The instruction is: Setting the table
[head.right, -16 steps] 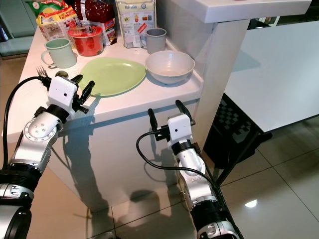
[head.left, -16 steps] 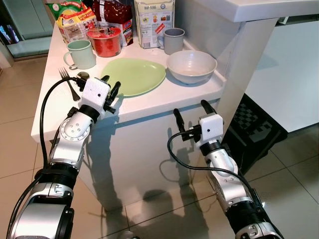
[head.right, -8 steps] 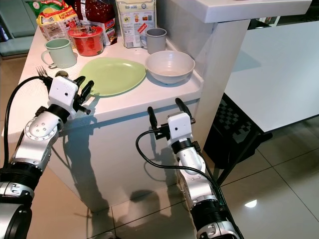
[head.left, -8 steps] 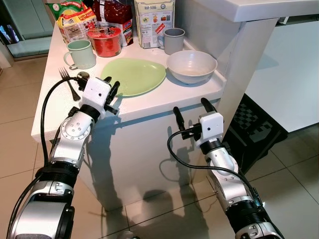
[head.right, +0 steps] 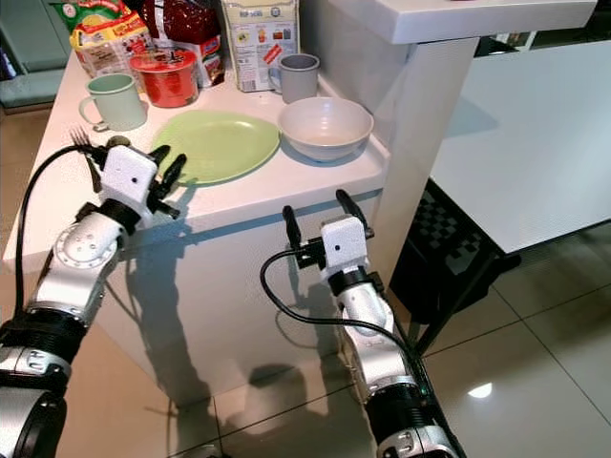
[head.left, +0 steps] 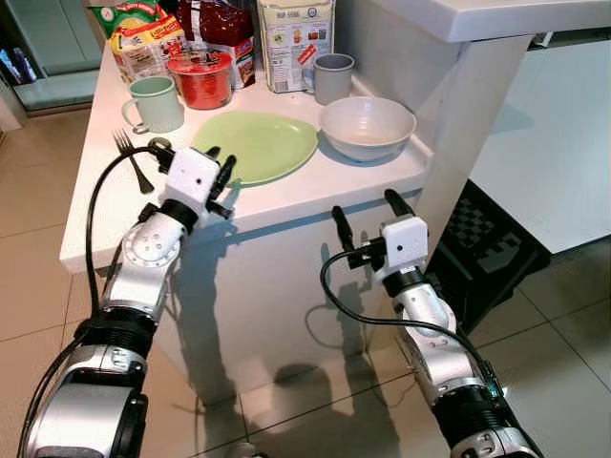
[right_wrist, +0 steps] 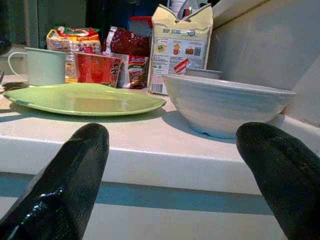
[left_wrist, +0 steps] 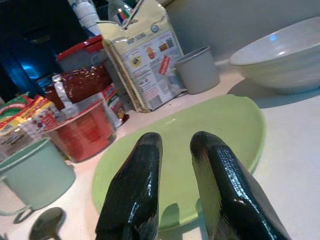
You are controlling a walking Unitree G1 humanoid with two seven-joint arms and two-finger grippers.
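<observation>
- Left end effector, fingers slightly apart, is advancing onto the green plate rim since a second ago; grasp likely imminent.
- Right end effector is idling, spread, below the table edge.

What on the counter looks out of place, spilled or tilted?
Nothing stands out. The green plate, white bowl, both mugs and the fork sit flat and dry on the counter. The left gripper hovers at the plate's near rim.
</observation>
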